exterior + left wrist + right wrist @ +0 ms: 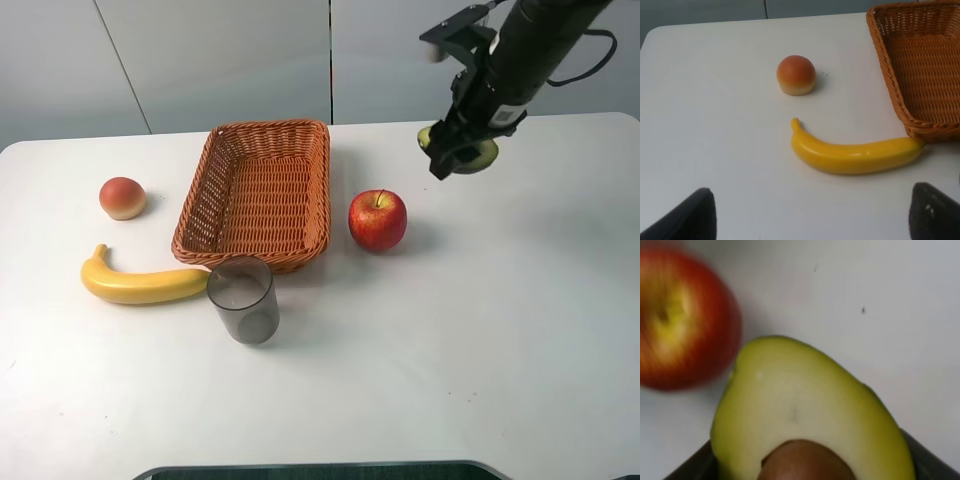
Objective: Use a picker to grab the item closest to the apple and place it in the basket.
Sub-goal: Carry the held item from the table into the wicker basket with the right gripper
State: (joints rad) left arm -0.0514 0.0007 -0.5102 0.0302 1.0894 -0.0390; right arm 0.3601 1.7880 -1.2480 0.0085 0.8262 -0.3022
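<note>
A red apple [377, 219] stands on the white table just right of the wicker basket [322, 180]. Behind it and to the right, my right gripper [455, 150] is shut on a green avocado half [486, 155]. The right wrist view shows the avocado half [805, 400] cut side up with its brown pit, filling the space between the dark fingers [695, 465]. The apple [685, 320] is blurred beyond it. My left gripper [812, 215] is open over the table's left part, with nothing between its fingertips [690, 215]. That arm is out of the high view.
A yellow banana [140, 284] lies left of the basket's near corner, and a peach-coloured fruit [122, 197] sits behind it. A grey translucent cup [243, 299] stands right in front of the basket. The left wrist view shows the banana [855, 155], fruit [796, 75] and basket [920, 70].
</note>
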